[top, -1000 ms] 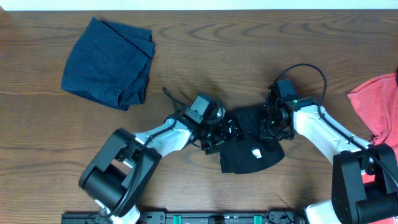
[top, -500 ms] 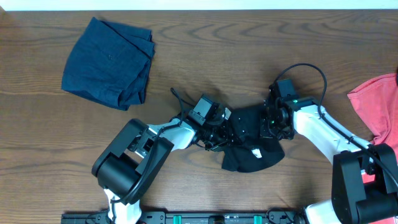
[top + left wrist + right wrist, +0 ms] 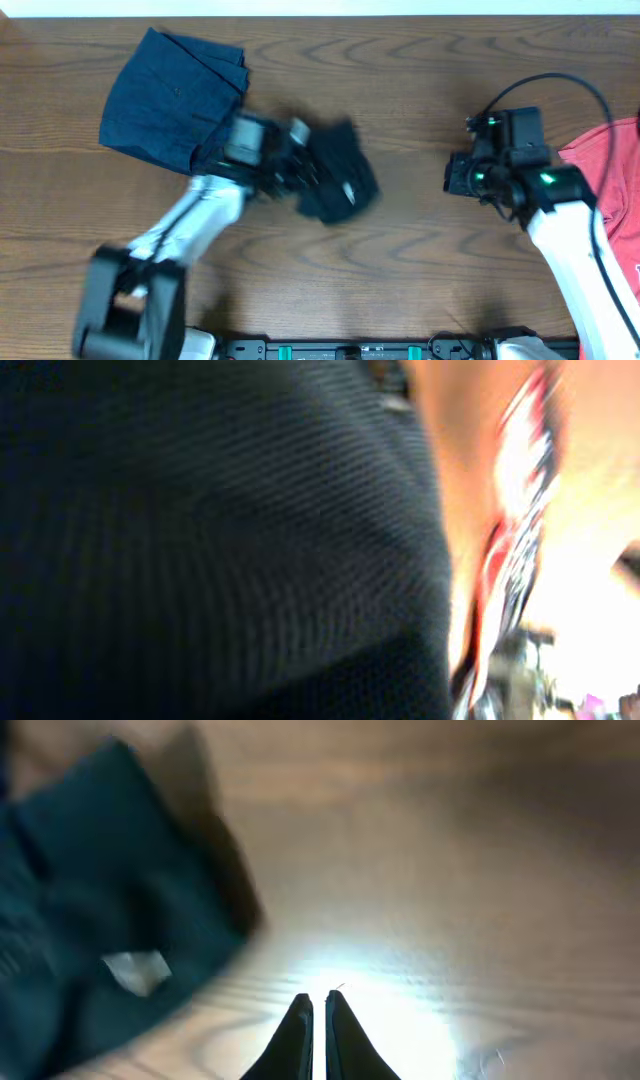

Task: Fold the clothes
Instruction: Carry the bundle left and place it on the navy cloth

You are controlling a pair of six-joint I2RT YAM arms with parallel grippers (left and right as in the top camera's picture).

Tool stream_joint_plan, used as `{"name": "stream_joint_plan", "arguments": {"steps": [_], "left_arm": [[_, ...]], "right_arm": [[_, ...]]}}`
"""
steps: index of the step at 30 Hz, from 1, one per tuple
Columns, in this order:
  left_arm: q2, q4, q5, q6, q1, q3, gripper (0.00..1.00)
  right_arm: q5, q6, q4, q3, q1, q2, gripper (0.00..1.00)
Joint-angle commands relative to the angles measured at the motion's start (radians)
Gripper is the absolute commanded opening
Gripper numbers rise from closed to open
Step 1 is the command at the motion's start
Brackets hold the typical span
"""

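Note:
A black T-shirt (image 3: 340, 185), bunched into a small bundle with a white tag, hangs blurred just left of the table's middle. My left gripper (image 3: 297, 173) is shut on its left side. Black cloth (image 3: 200, 530) fills most of the left wrist view and hides the fingers. My right gripper (image 3: 456, 176) is off to the right, apart from the cloth. In the right wrist view the right gripper (image 3: 318, 998) is shut and holds nothing over bare wood, with the black T-shirt (image 3: 100, 940) away to its left.
A folded navy-blue garment (image 3: 175, 100) lies at the back left, close to my left arm. A coral-red T-shirt (image 3: 605, 165) lies at the right edge beside my right arm. The wooden table (image 3: 400, 80) runs under both arms.
My left gripper closed on the black T-shirt and swung it left, toward the navy garment. My right gripper left the cloth and drew back to the right.

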Motion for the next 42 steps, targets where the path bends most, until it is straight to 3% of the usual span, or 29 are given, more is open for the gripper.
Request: {"name": "stream_joint_plan", "arguments": {"steps": [1,5,10,21,22,25,26,28,33,42], "left_arm": [[-0.095,0.015,0.007,0.048,0.145,0.087,0.06],[-0.104,0.039,0.008,0.044,0.355,0.135,0.06],[-0.061,0.182,0.03,0.034,0.544,0.136,0.06],[0.256,0.36,0.014,0.034,0.644,0.136,0.06],[0.28,0.359,0.005,0.033,0.649,0.136,0.1],[0.317,0.352,-0.035,0.034,0.664,0.136,0.56],[0.317,0.348,-0.034,0.034,0.672,0.136,0.77],[0.294,0.348,0.023,0.036,0.695,0.136,0.96],[0.145,0.275,0.111,0.042,0.78,0.136,0.98],[-0.319,-0.119,0.111,0.184,0.931,0.136,0.98]], "right_arm": [[-0.01,0.048,-0.007,0.011,0.004,-0.054,0.06],[-0.01,0.048,-0.019,0.011,0.004,-0.069,0.06],[-0.017,0.048,-0.021,0.011,0.004,-0.067,0.04],[-0.03,0.093,-0.031,0.011,0.004,-0.067,0.02],[-0.035,0.093,-0.034,0.011,0.004,-0.067,0.02],[-0.058,0.092,-0.037,0.011,0.004,-0.067,0.01],[-0.062,0.092,-0.039,0.011,0.005,-0.067,0.01],[-0.097,0.092,-0.044,0.011,0.008,-0.067,0.01],[-0.121,0.05,-0.043,0.011,0.024,-0.067,0.01],[-0.121,-0.001,-0.039,0.011,0.024,-0.067,0.02]]}}
